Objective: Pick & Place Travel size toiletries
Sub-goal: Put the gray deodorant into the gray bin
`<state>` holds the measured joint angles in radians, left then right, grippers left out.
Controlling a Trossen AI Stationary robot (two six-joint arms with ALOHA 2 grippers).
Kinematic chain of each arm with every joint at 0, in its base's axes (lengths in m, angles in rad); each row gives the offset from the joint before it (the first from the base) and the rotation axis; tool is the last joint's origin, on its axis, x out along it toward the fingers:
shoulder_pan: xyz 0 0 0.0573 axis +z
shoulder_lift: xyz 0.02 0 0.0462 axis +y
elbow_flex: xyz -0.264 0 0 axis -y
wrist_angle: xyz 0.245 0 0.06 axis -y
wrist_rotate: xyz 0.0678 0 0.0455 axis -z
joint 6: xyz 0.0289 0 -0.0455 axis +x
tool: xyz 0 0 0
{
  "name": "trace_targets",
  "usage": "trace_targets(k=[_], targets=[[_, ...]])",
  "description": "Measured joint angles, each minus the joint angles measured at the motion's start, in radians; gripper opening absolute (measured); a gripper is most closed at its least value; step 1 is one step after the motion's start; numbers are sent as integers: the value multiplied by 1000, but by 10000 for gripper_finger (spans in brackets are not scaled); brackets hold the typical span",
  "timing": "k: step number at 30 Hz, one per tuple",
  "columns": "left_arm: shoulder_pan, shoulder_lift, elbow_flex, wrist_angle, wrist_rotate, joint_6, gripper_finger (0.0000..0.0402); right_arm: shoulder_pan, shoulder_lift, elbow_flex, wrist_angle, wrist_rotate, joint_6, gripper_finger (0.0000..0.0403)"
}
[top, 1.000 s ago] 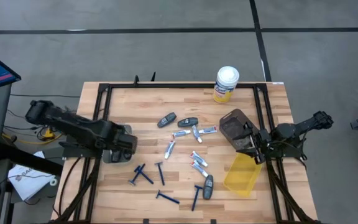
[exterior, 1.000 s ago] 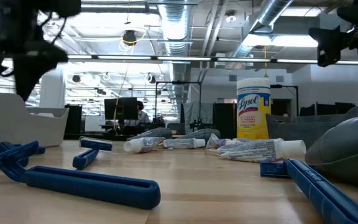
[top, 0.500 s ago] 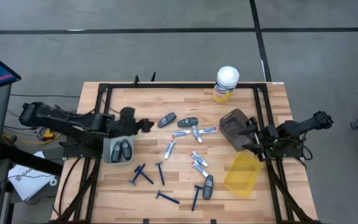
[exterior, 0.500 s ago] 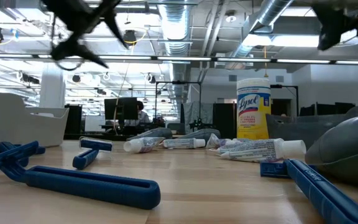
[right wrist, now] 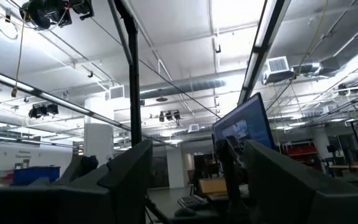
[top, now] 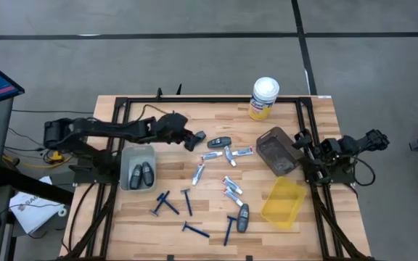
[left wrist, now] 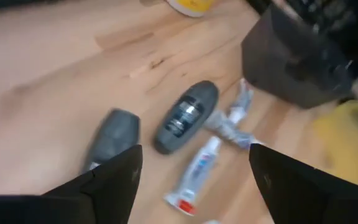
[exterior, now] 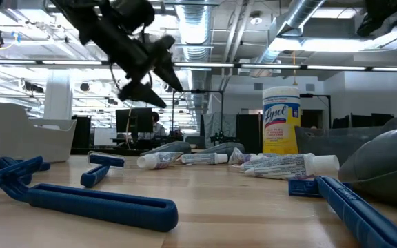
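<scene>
Sorting, far left: a grey bin [top: 138,176] is seen already loaded with two dark deodorant sticks.
Left gripper [top: 188,138]: spread open and empty, poised just beside a grey oval deodorant stick.
Handling: the deodorant stick is judged light, rigid and smooth-shelled; it is best pinched across its narrow waist.
Table middle: tubes [top: 198,173] and blue razors [top: 187,201] are scattered, some touching.
Right gripper [top: 303,144]: held open, empty, beside the dark bin [top: 277,151].

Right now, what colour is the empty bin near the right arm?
Yellow; the bin shows best in the high view.
</scene>
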<state>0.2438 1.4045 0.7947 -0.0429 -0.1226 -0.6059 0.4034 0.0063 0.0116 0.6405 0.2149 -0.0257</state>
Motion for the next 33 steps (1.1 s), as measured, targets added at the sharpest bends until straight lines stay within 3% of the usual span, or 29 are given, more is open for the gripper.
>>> trace_targets(k=[9,24,28,33], targets=[[62,139,51,1,0,306,328,0,0,0,-4,0,0,244],[79,381,52,1,23,394,324,0,0,0,-5,3,0,244],[92,390,54,-2,53,405,285,0,0,0,-5,3,0,244],[122,377,52,-13,71,430,197,0,0,0,-4,3,0,244]])
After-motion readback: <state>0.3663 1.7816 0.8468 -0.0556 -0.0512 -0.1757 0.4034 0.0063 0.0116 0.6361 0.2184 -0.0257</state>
